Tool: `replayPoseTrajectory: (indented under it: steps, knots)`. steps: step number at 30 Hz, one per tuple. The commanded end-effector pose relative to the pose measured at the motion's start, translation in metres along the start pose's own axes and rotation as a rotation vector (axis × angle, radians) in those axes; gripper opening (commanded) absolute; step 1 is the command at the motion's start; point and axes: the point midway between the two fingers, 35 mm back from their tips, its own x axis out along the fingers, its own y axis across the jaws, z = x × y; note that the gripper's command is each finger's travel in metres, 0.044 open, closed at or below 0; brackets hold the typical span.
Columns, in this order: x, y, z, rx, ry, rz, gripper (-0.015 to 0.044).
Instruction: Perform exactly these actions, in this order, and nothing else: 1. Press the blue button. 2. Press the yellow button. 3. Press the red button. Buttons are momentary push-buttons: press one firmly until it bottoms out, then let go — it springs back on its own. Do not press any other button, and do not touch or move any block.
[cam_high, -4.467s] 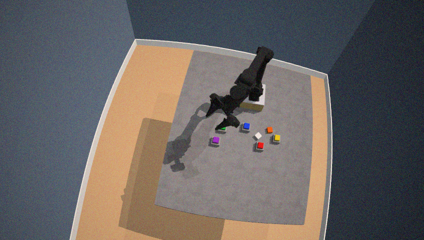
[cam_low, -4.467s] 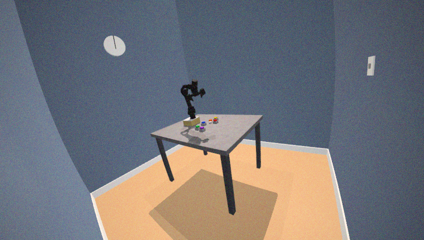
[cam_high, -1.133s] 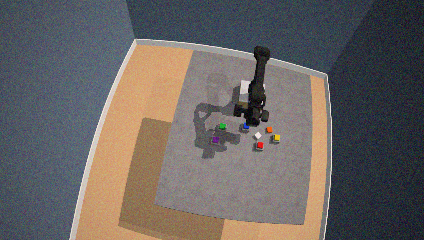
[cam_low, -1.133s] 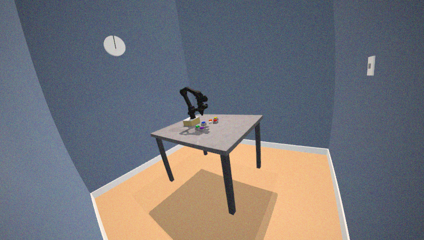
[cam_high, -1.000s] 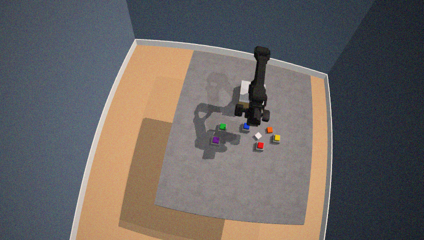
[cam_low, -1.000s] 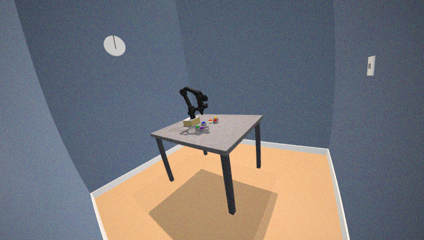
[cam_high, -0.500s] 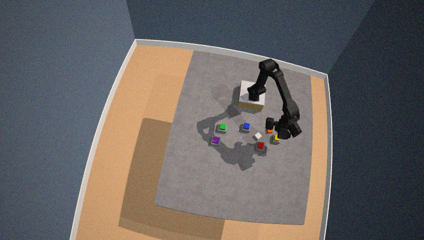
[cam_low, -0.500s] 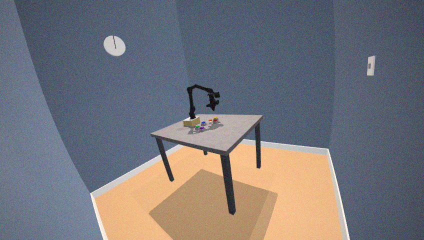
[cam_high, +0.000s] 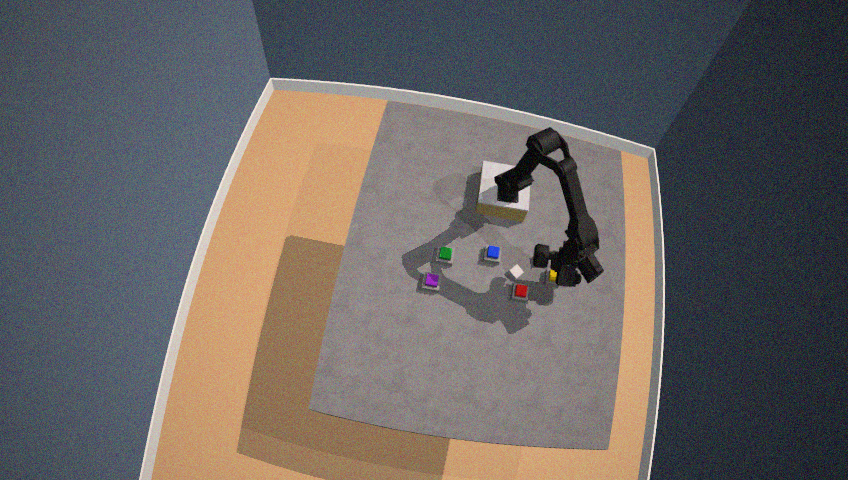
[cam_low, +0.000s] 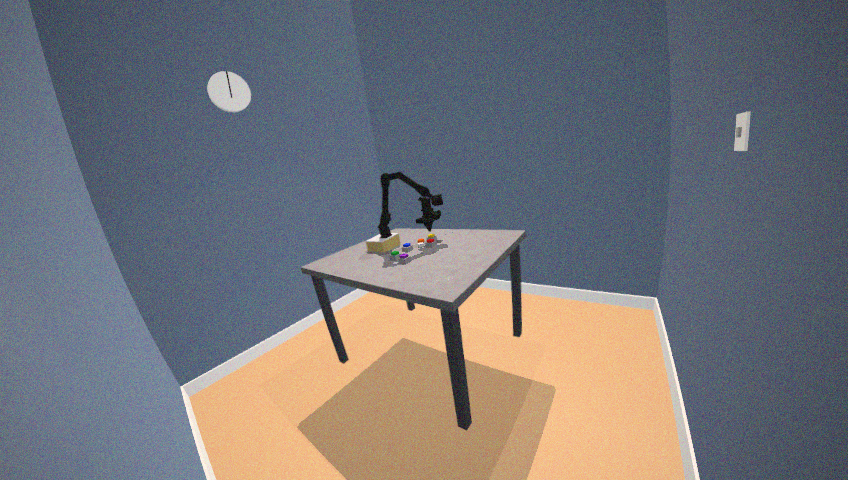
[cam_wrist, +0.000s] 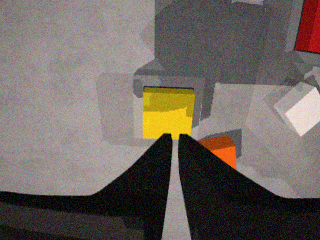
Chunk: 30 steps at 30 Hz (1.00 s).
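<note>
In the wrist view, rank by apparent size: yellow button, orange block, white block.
1. yellow button, directly ahead of the shut gripper.
2. white block, clearly smaller.
3. orange block, though a finger partly hides it, so unsure.
</note>
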Motion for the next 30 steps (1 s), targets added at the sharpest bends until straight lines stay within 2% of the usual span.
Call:
replayPoseTrajectory:
  steps: [1, 18, 30]
  knots:
    - [0.004, 0.002, 0.002, 0.004, -0.010, 0.011, 0.0020]
    - [0.031, 0.002, 0.002, 0.004, -0.009, 0.011, 0.0020]
    - [0.032, 0.002, 0.002, 0.004, -0.009, 0.011, 0.0020]
